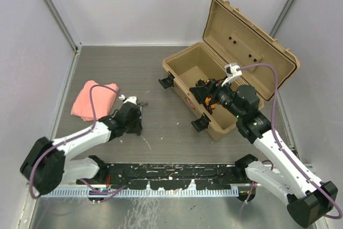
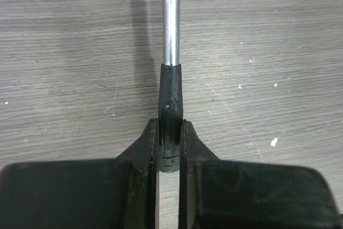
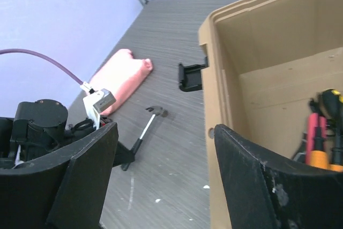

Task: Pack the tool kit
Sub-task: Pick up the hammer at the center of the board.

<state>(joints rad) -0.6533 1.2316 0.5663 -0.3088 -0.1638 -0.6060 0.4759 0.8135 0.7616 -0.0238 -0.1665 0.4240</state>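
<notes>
Lab test cell: white walls [image 1: 139, 4], metal posts [image 1: 55, 9], grey table [image 1: 118, 63].

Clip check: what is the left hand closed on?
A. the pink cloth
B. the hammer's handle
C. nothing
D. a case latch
B: the left hand is shut on the black grip of the hammer, whose metal shaft runs out ahead.

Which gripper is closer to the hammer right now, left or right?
Left. The left gripper is shut on the black handle of the hammer. The right gripper hangs open at the front wall of the tan case, apart from the hammer.
</notes>
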